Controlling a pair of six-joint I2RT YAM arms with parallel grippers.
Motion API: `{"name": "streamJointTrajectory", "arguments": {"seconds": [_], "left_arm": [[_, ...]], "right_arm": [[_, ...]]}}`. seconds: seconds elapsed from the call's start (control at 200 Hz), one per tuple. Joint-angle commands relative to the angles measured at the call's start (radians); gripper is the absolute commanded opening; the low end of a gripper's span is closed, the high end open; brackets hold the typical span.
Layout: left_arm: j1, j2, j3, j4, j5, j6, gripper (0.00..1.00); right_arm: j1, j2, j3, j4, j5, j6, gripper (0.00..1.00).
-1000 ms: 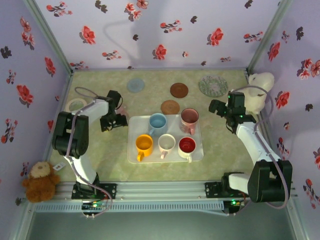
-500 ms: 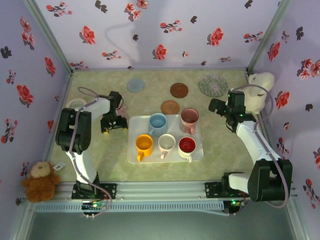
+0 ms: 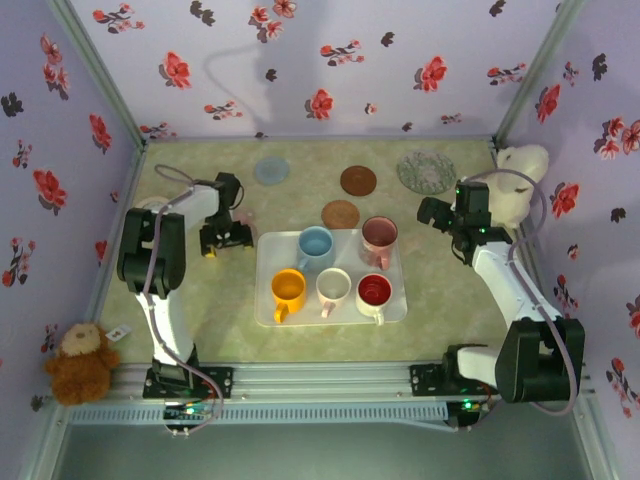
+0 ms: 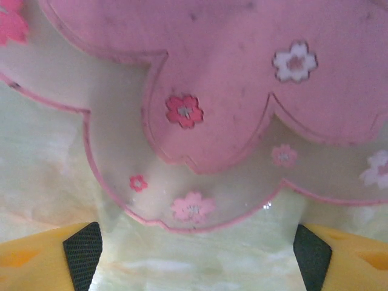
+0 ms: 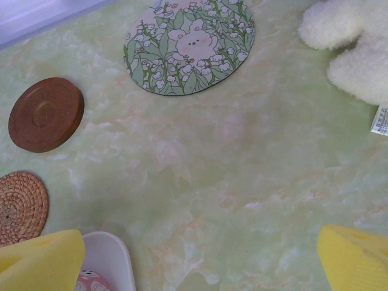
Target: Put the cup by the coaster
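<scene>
While five cups stand on the white tray [image 3: 340, 316], none is in a gripper: the blue cup [image 3: 316, 243] and the pink patterned cup [image 3: 379, 237] sit along the tray's far side, and the yellow cup [image 3: 288, 289], the white cup [image 3: 333, 287] and the red cup [image 3: 374, 291] along its near side. Just beyond the tray's far edge lies the woven coaster [image 3: 340, 214], with the brown coaster [image 3: 358, 180] farther back. The grey-blue coaster [image 3: 271, 170] is off the tray's far left corner and the green floral coaster [image 3: 426, 171] off its far right corner.

Just left of the tray's far left corner, the left gripper [image 3: 228, 240] hangs low over the table. Its wrist camera shows yellow fingers [image 4: 42, 260] spread wide with nothing between them, and a pink flower-shaped coaster [image 4: 242, 73] lying just ahead.

Right of the tray's far right corner, the right gripper [image 3: 432, 215] is raised above the table. Its fingers [image 5: 39, 260] are likewise parted and empty. That wrist view takes in the tray's corner, the woven, brown and green floral coasters, and a white plush toy [image 5: 357, 48].
</scene>
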Motion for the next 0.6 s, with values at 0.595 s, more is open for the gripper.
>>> {"name": "streamJointTrajectory", "arguments": {"seconds": [0.595], "left_arm": [[0.091, 0.034, 0.061, 0.064, -0.078, -0.001, 0.86]], "right_arm": [[0.006, -0.014, 0.021, -0.016, 0.022, -0.034, 0.99]]}}
